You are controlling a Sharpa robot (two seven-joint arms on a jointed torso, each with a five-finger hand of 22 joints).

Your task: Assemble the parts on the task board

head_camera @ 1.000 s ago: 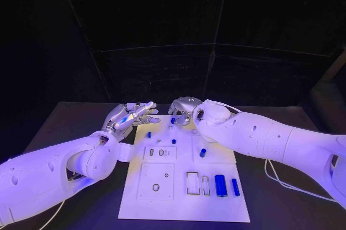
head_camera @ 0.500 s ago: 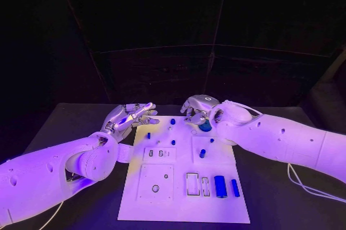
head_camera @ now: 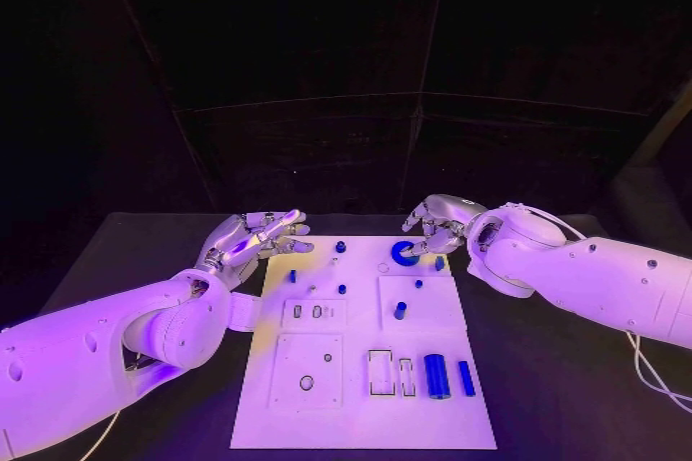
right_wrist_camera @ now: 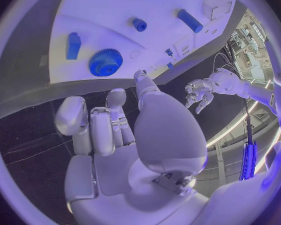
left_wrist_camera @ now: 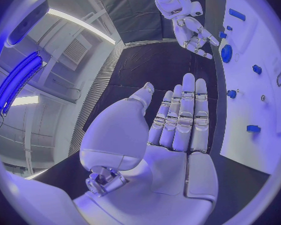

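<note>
Gear seated at the board's far edge; both hands empty

The blue gear (head_camera: 405, 251) lies on the task board (head_camera: 361, 421); right hand (head_camera: 437, 221) hovers beside it, fingers loose, probably moving in for a grasp; left hand (head_camera: 260, 236) open off-board.

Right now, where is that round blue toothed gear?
In the head view the round blue gear lies on the white task board, at its far right corner, just beside the right hand.

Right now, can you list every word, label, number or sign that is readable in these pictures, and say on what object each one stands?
None: no view shows readable text.
Task board: plain white, with only cut-out slots and blue parts, among them a gear.
Left hand and right hand: no visible marking.
</note>
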